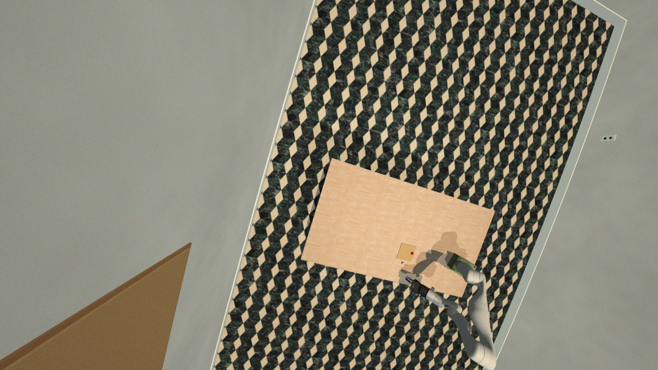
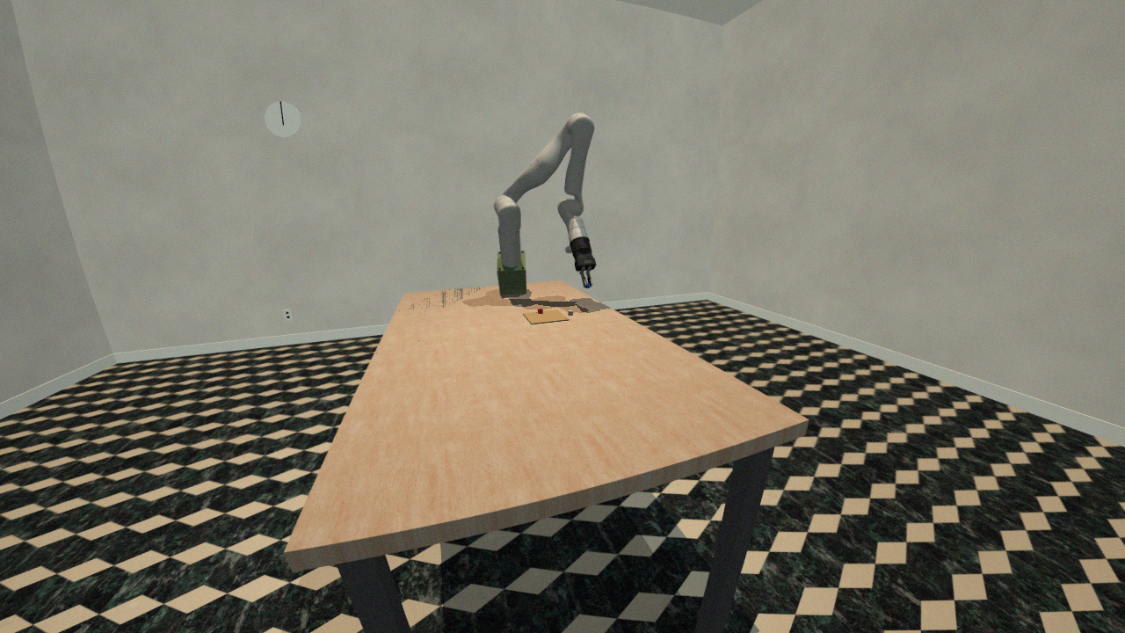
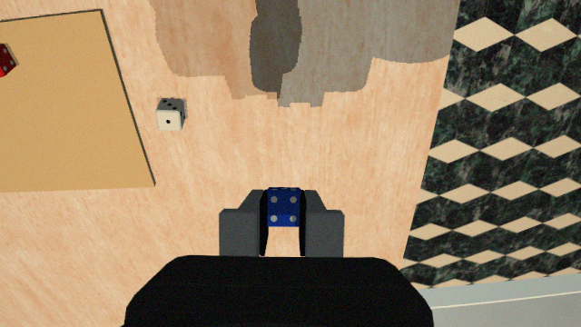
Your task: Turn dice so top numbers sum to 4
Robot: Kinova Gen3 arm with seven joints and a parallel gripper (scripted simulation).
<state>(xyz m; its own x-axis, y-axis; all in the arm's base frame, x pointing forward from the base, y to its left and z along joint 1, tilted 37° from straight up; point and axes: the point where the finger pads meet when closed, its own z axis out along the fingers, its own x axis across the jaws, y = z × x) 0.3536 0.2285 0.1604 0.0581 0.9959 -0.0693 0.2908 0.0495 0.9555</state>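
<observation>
My gripper [image 1: 407, 278] [image 2: 586, 280] [image 3: 283, 213] is shut on the blue die [image 3: 283, 210]. It is tilted and holds the die well above the table, near its long edge. The blue die shows four pips to the wrist camera. The tan mat [image 1: 403, 251] [image 2: 546, 317] [image 3: 68, 118] lies flat. The red die [image 1: 412, 253] [image 2: 540, 310] [image 3: 5, 60] sits on it; the wrist view cuts it off, and its top number cannot be read. The white die [image 1: 402, 262] [image 2: 569, 313] [image 3: 169, 121] lies flat on the table just off the mat, one pip on top and three on a side.
The wooden table [image 1: 363, 206] [image 2: 503, 393] [image 3: 204, 159] has its long edge close to the gripper, with the patterned floor beyond it. The green arm base [image 1: 460, 263] [image 2: 511, 280] stands on the table. The arm's shadow falls on the table near the white die.
</observation>
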